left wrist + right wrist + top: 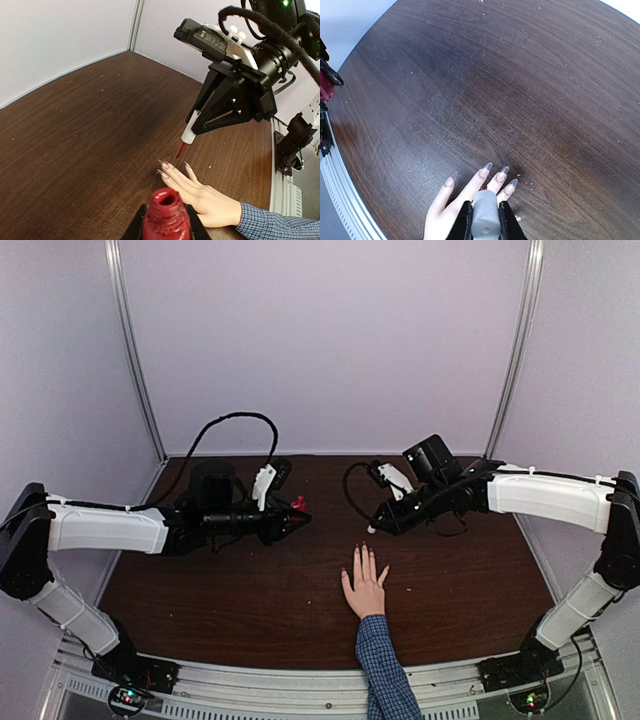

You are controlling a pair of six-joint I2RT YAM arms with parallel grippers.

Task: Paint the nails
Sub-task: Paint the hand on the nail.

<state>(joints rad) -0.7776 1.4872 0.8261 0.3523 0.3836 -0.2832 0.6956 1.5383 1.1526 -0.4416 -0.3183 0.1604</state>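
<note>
A light-skinned hand [366, 588] with a blue checked sleeve [385, 672] lies flat, palm down, on the dark wooden table. Its nails [486, 168] are long, pointed and look clear and uncoloured [165, 164]. My right gripper [379, 522] is shut on the white cap [485, 216] of the polish brush. The red brush tip [180, 151] hangs just above the fingertips, apart from them. My left gripper [291, 513] is shut on the open red polish bottle [166, 216], held upright to the left of the hand.
The brown table [220, 590] has white walls at the back and sides. A black cable [230, 422] loops over the left arm. A metal rail [280, 165] runs along the near edge. The bottle in my left gripper [325, 87] shows at the right wrist view's left edge.
</note>
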